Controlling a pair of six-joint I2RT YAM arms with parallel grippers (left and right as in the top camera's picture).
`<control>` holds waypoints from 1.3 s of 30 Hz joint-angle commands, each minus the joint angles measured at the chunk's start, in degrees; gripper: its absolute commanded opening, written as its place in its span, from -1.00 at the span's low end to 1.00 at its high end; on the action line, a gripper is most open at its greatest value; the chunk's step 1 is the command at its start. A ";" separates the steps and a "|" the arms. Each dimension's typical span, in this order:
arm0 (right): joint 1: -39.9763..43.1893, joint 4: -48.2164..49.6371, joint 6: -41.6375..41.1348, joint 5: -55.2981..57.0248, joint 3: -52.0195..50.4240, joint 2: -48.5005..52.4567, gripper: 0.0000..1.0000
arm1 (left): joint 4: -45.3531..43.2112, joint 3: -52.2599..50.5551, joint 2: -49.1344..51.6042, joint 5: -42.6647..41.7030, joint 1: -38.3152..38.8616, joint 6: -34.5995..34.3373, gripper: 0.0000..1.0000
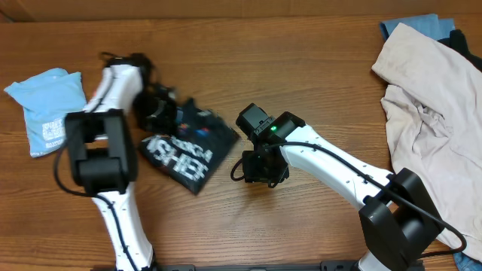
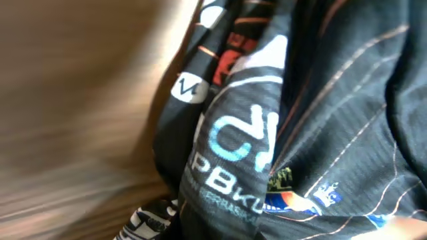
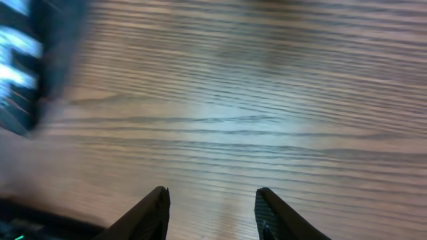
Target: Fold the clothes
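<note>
surface: wooden table (image 1: 301,45) — brown, visible grain | light: soft sheen on the wood

From overhead, my left end effector (image 1: 156,111) is a dark blur against the black T-shirt, so I can't make out its fingers. Its wrist camera is filled by the black T-shirt (image 2: 313,120), its small print unreadable and the counter (image 2: 60,100) smeared. On the right, the cream garment (image 1: 429,98) runs off frame, covering most of the blue garment (image 1: 410,26).
</note>
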State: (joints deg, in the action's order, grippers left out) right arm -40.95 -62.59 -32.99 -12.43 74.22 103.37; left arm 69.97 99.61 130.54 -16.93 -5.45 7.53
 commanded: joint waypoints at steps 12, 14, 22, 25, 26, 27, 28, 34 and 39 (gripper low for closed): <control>9.09 -5.29 2.03 8.11 4.09 -6.40 -0.09 | -1.62 10.84 -6.60 18.84 -10.58 -4.76 -0.92; 10.51 -6.01 3.15 8.11 4.09 -7.37 -0.09 | -1.62 12.74 -6.60 21.05 -11.06 -4.79 -0.92; 12.63 -7.37 3.45 8.15 4.09 -8.57 -0.10 | -2.99 20.74 -6.60 23.76 -12.94 -5.88 -0.92; 12.63 -7.41 3.43 8.50 4.09 -8.55 -0.09 | -3.41 22.51 -6.60 26.05 -13.75 -6.16 -0.92; 12.63 -7.41 3.43 8.52 4.09 -8.55 -0.09 | -3.74 22.64 -6.60 27.02 -14.10 -6.29 -0.92; 12.63 -7.41 3.43 8.52 4.09 -8.55 -0.09 | -4.11 22.69 -6.60 27.74 -14.49 -6.32 -0.92; 12.63 -7.45 3.45 8.52 4.09 -8.55 -0.09 | -4.46 22.69 -6.58 27.98 -14.95 -6.32 -0.92; 12.63 -8.02 3.43 8.52 4.09 -8.55 -0.09 | -7.02 22.69 -6.54 27.87 -18.73 -6.51 -0.92; 12.63 -8.31 3.43 8.52 4.09 -8.55 -0.09 | -8.81 22.67 -6.47 26.01 -22.47 -6.47 -0.91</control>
State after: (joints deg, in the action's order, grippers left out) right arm -28.53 -70.81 -29.91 -4.45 76.88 96.38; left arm 61.98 120.70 126.19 9.26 -25.56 1.80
